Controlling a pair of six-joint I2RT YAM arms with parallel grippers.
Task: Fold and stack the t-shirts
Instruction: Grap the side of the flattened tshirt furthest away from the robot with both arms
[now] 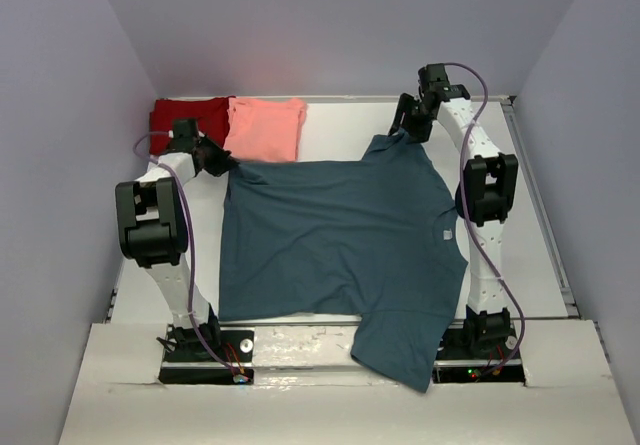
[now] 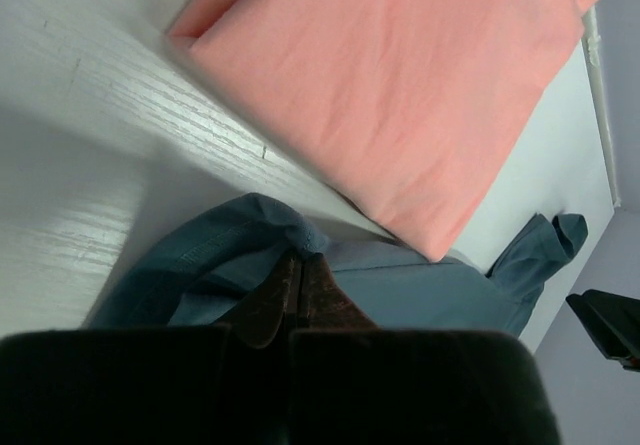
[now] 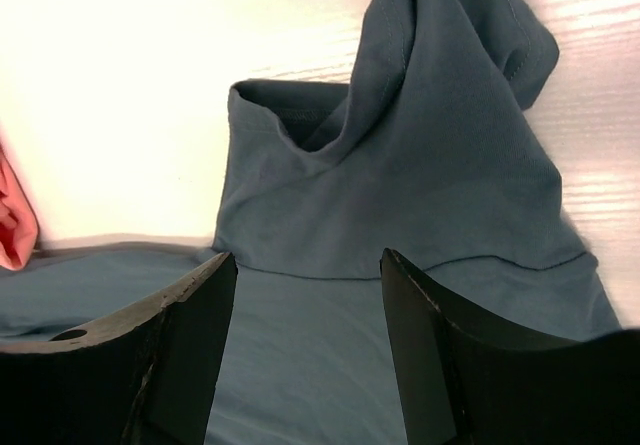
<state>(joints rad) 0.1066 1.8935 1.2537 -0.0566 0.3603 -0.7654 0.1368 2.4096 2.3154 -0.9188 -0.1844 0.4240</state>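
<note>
A large dark teal t-shirt [image 1: 340, 235] lies spread flat across the middle of the table, its lower sleeve hanging over the near edge. My left gripper [image 1: 222, 160] is at the shirt's far left corner. In the left wrist view its jaws [image 2: 300, 260] are shut on a bunched fold of the teal t-shirt [image 2: 420, 285]. My right gripper [image 1: 408, 125] is over the far right sleeve. There it stands open [image 3: 305, 265] just above the teal cloth, with the sleeve [image 3: 430, 155] humped up ahead of it. The folded pink t-shirt [image 1: 265, 127] and red t-shirt [image 1: 190, 117] lie at the far left.
The pink t-shirt [image 2: 400, 85] lies just beyond the left fingers. Lavender walls close in the table on three sides. A raised rail [image 1: 545, 215] runs along the table's right edge. The right arm's dark tip [image 2: 610, 325] shows at the edge of the left wrist view.
</note>
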